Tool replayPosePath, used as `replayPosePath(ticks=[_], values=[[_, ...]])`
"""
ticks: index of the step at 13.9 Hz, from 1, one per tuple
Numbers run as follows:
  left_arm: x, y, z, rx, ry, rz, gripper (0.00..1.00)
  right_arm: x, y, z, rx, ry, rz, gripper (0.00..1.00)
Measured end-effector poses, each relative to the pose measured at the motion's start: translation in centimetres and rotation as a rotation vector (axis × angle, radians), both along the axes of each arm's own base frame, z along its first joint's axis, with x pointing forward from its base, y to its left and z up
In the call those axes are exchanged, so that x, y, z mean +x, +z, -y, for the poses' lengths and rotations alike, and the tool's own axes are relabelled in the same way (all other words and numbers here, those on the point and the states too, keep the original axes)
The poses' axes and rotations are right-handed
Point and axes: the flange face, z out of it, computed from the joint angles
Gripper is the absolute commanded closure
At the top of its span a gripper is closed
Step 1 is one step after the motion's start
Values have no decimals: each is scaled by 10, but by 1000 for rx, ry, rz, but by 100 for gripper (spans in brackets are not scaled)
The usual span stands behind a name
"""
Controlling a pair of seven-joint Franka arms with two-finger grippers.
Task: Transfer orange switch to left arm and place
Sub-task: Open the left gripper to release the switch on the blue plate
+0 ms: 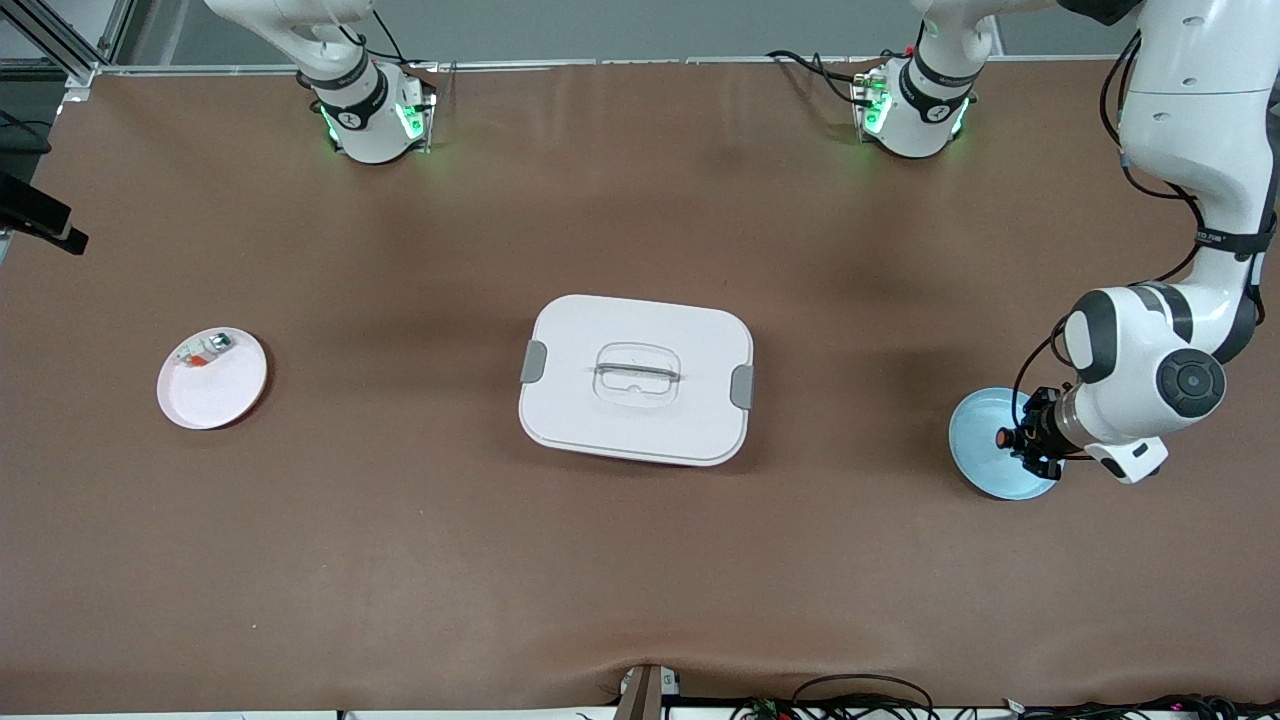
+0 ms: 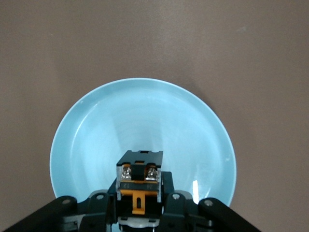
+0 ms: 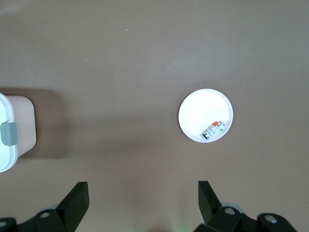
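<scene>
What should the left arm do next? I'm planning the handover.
Probably release the switch onto the plate. The left gripper is shut on the orange switch low over the blue plate, and the box lies between it and the right gripper, which waits open, high above the table.

no legible txt, no labels readable

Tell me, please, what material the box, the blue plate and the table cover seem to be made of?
The box looks like matte white plastic: moulded rounded corners, grey clips. The blue plate, under the left gripper shut on the orange switch, seems glossy plastic or glazed ceramic; a highlight shows. The table cover looks like matte brown paper or felt, uncertain.
</scene>
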Motion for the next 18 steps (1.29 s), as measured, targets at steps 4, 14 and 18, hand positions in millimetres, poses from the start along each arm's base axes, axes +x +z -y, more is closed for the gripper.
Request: replayPosePath(ticks=[4,14,18], values=[[-5,-20,-12,-2,18,-30,100,-2,3,2,0,14,5,0],[-8,-31,-19,-4,29,-47,86,-3,5,5,1,48,16,0],[-5,-29,-19,-4,26,-37,16,-3,6,5,0,49,19,0]])
